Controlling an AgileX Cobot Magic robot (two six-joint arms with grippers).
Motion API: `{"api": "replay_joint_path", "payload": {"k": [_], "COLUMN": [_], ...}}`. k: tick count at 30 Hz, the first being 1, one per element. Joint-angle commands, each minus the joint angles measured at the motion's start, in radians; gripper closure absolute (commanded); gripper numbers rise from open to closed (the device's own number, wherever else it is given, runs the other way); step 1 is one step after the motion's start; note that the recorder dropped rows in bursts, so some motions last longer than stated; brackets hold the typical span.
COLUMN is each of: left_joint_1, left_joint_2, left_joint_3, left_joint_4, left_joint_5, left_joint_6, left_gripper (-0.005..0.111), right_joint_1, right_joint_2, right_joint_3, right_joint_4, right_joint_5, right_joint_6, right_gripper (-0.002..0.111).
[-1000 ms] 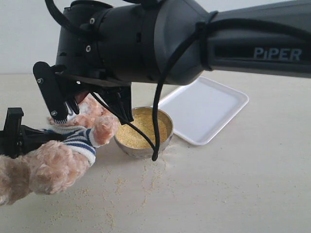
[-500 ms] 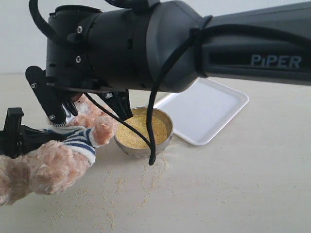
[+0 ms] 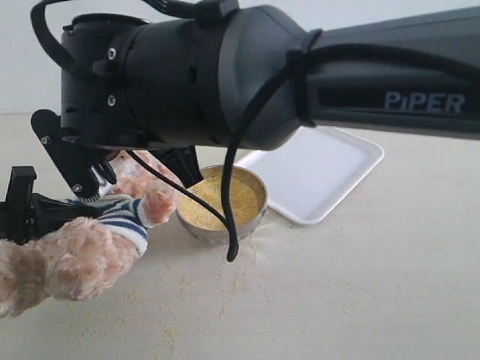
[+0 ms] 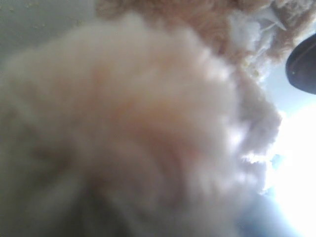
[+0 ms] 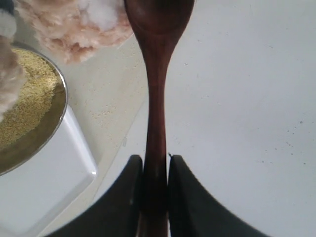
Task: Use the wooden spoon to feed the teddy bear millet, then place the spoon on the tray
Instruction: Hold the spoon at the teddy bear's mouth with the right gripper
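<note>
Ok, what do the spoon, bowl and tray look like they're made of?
Spoon: wood, dark reddish-brown with a glossy, probably lacquered sheen. Bowl: metal, likely steel, given its mirror-bright rim. Tray: smooth, plain white, perhaps plastic or foam; the look leaves that open.

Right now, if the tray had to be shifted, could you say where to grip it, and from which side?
Likely the tray's raised rim on its near right edge in the exterior view, from that open side: it lies flat, so only the rim can be pinched, and the steel bowl crowds its left corner.

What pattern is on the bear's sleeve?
Sleeve: navy and white stripes, best in exterior view.
</note>
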Motion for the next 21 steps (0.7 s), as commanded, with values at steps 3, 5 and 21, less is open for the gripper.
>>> {"api": "replay_joint_path", "payload": {"k": [3, 5, 21], "left_joint_1": [0.001, 0.001, 0.001], "left_joint_2": [0.002, 0.002, 0.002], "left_joint_3": [0.001, 0.001, 0.001], "left_joint_4": [-0.011, -0.011, -0.011], "left_joint_5": [0.033, 0.033, 0.033], "left_joint_6": [-0.001, -0.001, -0.001], "left_gripper": [0.102, 0.102, 0.102], "right_joint_1": [-0.001, -0.001, -0.043], "right_joint_2": [-0.001, -0.001, -0.019], "right_joint_3": [0.000, 0.000, 0.000], "right_joint_4": [-0.007, -0.015, 0.081], "right_joint_5": [-0.001, 0.016, 0.027], "right_joint_6": [-0.019, -0.031, 0.138], "right_gripper": [0.109, 0.109, 0.109]}}
